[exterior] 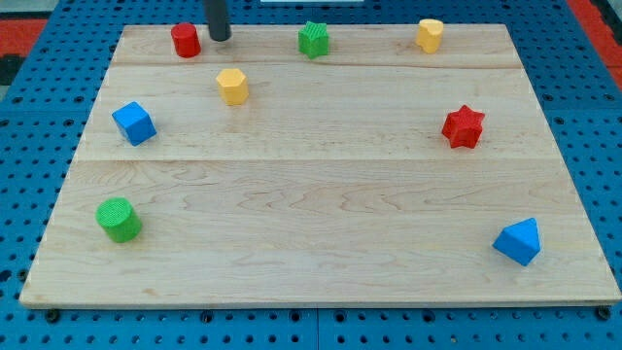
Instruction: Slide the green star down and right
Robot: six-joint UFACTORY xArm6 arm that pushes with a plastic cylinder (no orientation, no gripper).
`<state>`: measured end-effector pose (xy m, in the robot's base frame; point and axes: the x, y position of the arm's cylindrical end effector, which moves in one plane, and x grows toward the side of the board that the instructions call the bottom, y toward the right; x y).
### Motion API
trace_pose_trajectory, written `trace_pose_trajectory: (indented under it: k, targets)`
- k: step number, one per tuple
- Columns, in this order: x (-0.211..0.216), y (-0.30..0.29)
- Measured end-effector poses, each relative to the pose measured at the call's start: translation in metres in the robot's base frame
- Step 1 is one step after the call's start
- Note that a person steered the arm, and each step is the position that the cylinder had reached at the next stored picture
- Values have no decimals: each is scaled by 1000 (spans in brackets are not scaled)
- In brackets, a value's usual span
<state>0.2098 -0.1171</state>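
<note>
A green star (313,39) sat near the middle of the wooden surface's (321,194) top edge, squat, with no clear long axis or heading. My tip (221,38) rested well to its left, just beside a red cylinder (186,40), touching neither; there was no end effector to clench.

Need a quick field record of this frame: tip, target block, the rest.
tip: my tip at the view's top left, just right of the red cylinder, apart from it
target: green star, top centre, right of the tip, untouched
yellow: hexagon block; another yellow block at top right
blue: cube at left; angular block at bottom right
other: red star at right; green cylinder at bottom left
</note>
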Motion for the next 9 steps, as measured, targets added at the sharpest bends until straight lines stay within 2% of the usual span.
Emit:
trace_pose_trajectory:
  k: [6, 7, 8, 9]
  targets:
    - [-18, 38]
    - [-17, 86]
    - [-3, 113]
    - [49, 143]
